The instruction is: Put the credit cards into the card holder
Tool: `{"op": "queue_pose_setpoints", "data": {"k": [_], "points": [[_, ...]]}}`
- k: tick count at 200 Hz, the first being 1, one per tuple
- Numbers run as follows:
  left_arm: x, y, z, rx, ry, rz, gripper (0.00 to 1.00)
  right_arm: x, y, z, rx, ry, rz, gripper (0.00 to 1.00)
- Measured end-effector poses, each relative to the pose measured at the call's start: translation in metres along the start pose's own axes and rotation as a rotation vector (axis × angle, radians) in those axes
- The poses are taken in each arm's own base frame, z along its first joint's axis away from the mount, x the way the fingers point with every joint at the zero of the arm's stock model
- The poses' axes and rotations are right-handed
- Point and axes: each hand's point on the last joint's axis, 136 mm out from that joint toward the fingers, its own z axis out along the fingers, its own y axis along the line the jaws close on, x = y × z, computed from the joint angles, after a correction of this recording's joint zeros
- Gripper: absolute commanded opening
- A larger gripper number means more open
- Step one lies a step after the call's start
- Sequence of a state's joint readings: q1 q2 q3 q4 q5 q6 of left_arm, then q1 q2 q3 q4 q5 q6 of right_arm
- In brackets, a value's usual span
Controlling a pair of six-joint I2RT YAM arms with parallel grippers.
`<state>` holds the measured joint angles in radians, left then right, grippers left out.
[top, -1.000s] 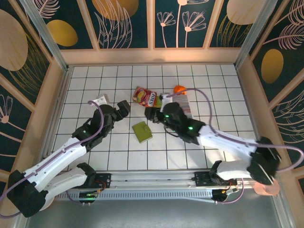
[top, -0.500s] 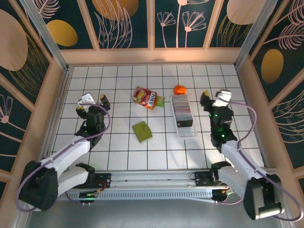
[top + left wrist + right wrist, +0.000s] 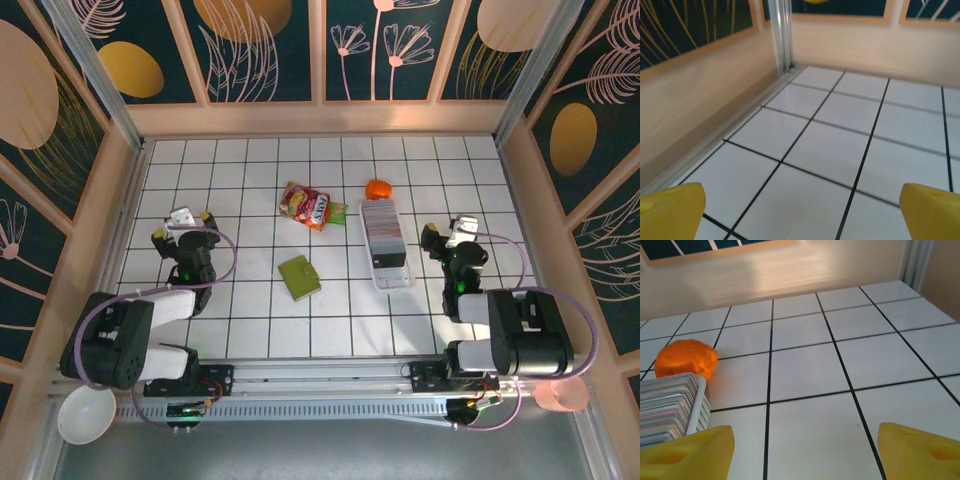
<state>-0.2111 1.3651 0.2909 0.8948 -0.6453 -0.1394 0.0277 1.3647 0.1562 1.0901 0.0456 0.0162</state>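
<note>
Cards (image 3: 384,232) stand packed on edge in a clear tray (image 3: 393,281), centre-right on the table. Card holder (image 3: 299,277) lies left of the tray, apart from it, olive side up, apparently folded. Left gripper (image 3: 801,212) gapes wide over bare tiles near the left wall. Right gripper (image 3: 804,452) is also open and empty, with the tray just to its left. Right arm looks better placed: pinch one card by its top edge and lift straight, so neighbours stay put. Holder probably needs opening and pinning by the left arm first.

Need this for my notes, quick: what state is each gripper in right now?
Left gripper: open, holding nothing.
Right gripper: open, holding nothing.
</note>
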Motion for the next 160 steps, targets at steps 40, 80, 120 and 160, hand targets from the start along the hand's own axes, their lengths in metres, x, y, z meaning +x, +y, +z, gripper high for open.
{"op": "queue_pose_setpoints", "data": {"k": [40, 80, 120, 160], "points": [[0.001, -0.014, 0.007, 0.079, -0.041, 0.058, 0.99, 0.006, -0.007, 0.011, -0.007, -0.032, -0.003, 0.77], [-0.008, -0.005, 0.015, 0.122, -0.080, 0.018, 0.99, -0.001, -0.013, 0.017, 0.009, -0.049, 0.016, 0.82], [0.001, 0.003, 0.020, 0.167, -0.075, -0.019, 0.99, -0.006, -0.013, 0.019, 0.014, -0.062, 0.027, 0.99], [-0.002, -0.001, 0.018, 0.189, -0.087, -0.035, 0.99, -0.006, -0.015, 0.019, 0.024, -0.063, 0.026, 0.99]]}}
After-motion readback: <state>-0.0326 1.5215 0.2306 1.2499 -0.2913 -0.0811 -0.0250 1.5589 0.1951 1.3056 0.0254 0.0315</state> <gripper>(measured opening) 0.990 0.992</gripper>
